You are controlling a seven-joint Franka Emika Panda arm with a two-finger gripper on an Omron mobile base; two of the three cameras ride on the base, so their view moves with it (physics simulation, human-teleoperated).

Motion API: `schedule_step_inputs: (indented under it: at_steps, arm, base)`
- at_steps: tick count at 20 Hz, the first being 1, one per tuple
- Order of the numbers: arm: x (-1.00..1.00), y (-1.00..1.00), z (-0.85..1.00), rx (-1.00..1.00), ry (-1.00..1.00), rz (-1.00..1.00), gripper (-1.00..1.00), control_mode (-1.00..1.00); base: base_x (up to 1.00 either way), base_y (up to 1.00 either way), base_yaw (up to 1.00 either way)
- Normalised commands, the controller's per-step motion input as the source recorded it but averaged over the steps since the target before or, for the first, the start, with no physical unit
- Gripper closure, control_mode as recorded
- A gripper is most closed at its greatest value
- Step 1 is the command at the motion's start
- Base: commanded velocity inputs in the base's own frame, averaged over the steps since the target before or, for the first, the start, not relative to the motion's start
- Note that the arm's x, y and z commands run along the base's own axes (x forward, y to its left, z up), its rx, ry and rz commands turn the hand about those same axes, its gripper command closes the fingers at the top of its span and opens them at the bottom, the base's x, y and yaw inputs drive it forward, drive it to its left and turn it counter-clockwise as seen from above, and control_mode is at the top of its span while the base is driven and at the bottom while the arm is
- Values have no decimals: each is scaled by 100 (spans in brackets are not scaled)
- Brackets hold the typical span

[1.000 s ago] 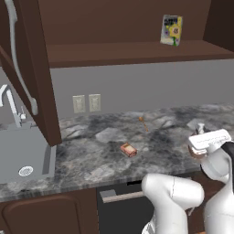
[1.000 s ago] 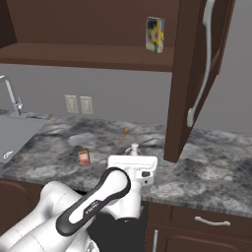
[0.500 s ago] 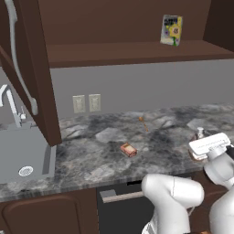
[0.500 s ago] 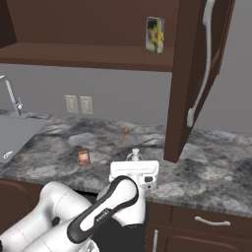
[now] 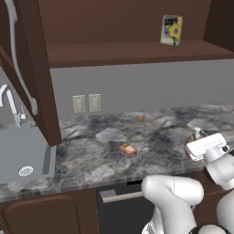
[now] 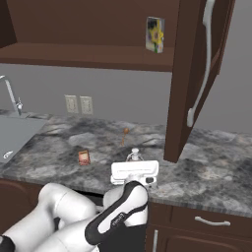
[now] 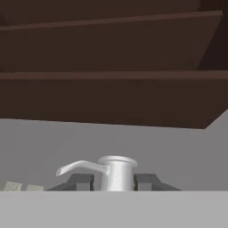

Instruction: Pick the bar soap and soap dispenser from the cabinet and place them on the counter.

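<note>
Currently the gripper (image 7: 113,181) is closed on the soap dispenser (image 7: 116,171), pump neck upright between both fingers (image 7: 81,181), low over the counter (image 5: 100,155); the bar soap (image 5: 128,149) lies leftward.

cabinet (image 5: 137,52): dark brown wood, silver bar handles | counter (image 5: 100,155): grey-black marbled stone | sink (image 5: 18,153) left of counter: grey | bar soap (image 5: 128,149) on counter: orange-pink | soap dispenser (image 7: 116,173): white-silver pump top | box (image 5: 171,30) on cabinet shelf: yellow and blue
</note>
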Motion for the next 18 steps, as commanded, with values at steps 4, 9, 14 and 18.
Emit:
schedule_step_inputs:
  at_steps: [4,9,14,18]
  arm:
    - [11,-9,-20,0,-11,7,100,-100]
    - [16,-13,-29,0,-5,5,100,-100]
    - [25,-15,-32,0,0,4,100,-100]
    - [17,-13,-27,0,0,5,100,-100]
  base:
    - [0,0,0]
    - [0,0,0]
    - [0,0,0]
    - [0,0,0]
